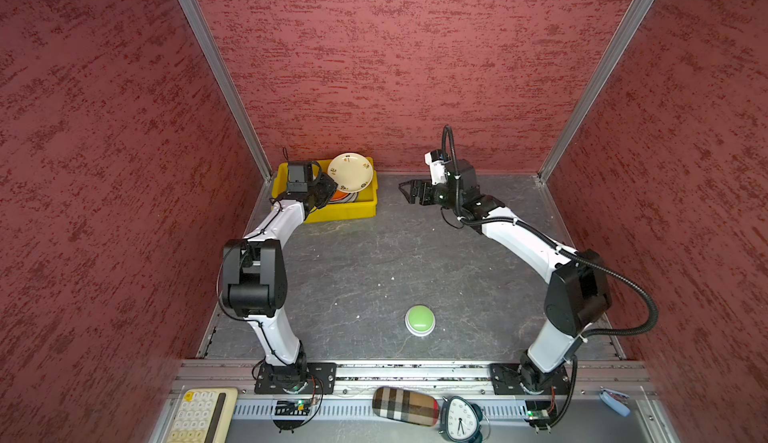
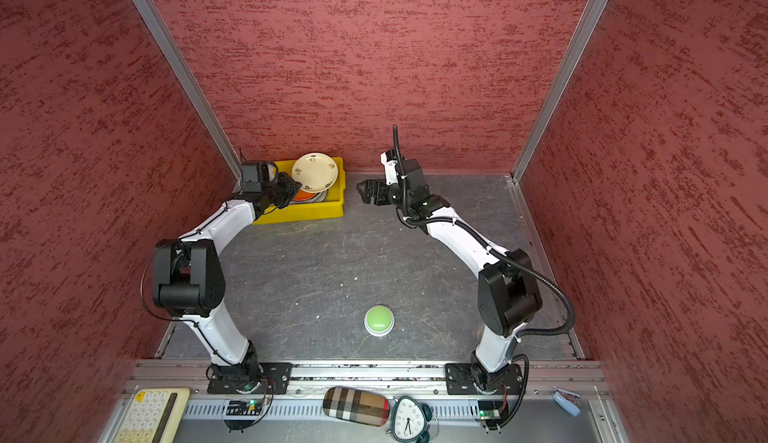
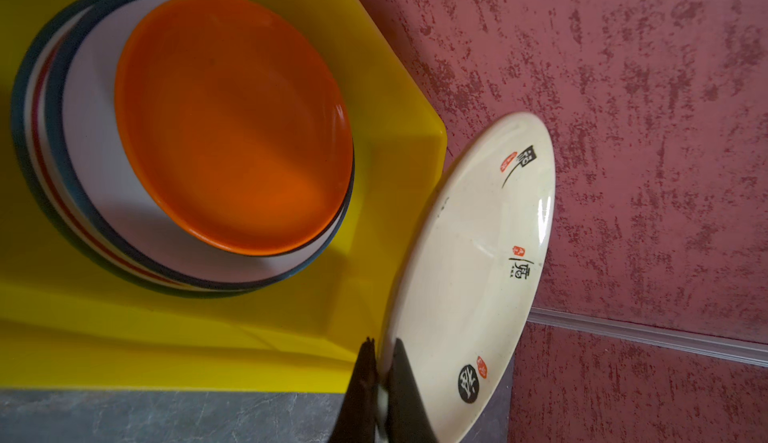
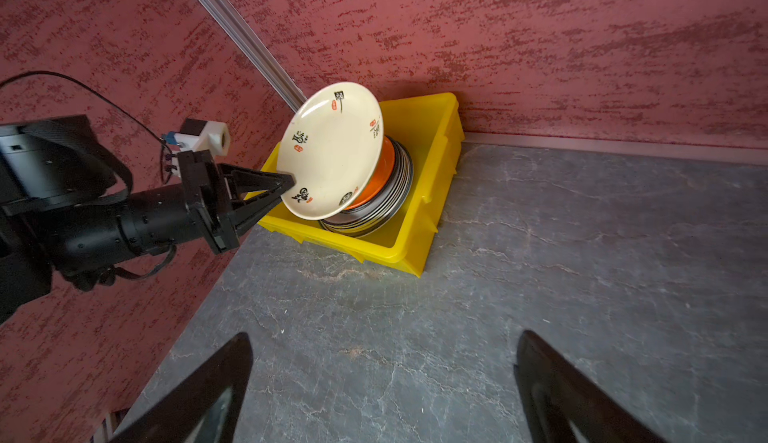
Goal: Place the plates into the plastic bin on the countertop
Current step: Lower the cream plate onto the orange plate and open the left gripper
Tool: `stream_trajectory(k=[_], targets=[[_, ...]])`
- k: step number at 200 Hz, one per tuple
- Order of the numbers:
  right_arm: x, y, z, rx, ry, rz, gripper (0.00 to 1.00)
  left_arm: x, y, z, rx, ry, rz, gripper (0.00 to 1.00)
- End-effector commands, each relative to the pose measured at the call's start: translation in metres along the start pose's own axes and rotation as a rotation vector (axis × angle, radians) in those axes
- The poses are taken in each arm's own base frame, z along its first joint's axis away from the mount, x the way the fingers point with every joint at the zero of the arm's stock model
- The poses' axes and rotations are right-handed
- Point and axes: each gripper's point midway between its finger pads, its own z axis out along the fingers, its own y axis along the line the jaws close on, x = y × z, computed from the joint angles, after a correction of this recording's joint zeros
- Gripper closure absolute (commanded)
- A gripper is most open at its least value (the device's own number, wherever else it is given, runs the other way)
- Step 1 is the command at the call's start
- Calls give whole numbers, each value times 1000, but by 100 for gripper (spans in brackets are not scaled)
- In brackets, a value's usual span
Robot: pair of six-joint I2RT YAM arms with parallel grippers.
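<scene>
A: Right claw (image 4: 384,334), closest to its wrist lens: fingers spread wide, nothing between them, bare grey surface (image 4: 561,254) beneath.
B: Noted. Left claw (image 3: 384,343)?
A: Pinched shut on the rim of the cream plate (image 3: 469,262) with black and red characters. Plate is tilted, extending away from the claw tips, raised above the yellow plastic bin (image 4: 419,233).
B: Bin contents?
A: One stack of plates (image 3: 83,179), white with dark rims, orange plate (image 3: 232,120) on top. Stack sits below and just beyond the left claw; held plate's lower edge overlaps the orange one in the right wrist view; contact cannot be told.
B: Bin versus right claw?
A: Ahead of it, well apart, in the corner against the red walls (image 1: 374,66). Green dome button (image 1: 419,319) sits well behind both claws on the surface.
</scene>
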Motion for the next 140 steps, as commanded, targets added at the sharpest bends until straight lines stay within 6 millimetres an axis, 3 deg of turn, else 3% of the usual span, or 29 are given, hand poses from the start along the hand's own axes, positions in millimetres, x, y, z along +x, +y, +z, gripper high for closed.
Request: stream_trajectory(k=[1,60,140], targets=[[-16,8,-5,-60,-69,-16,1,-22,-3,8,17,-38,9,100],[-10,-1,-16,-40,-71,15,1,-58,44,21,-148,-89,37,100],[-2,-14,-26,13,-66,49,1,-53,89,42,-338,-23,110,100]])
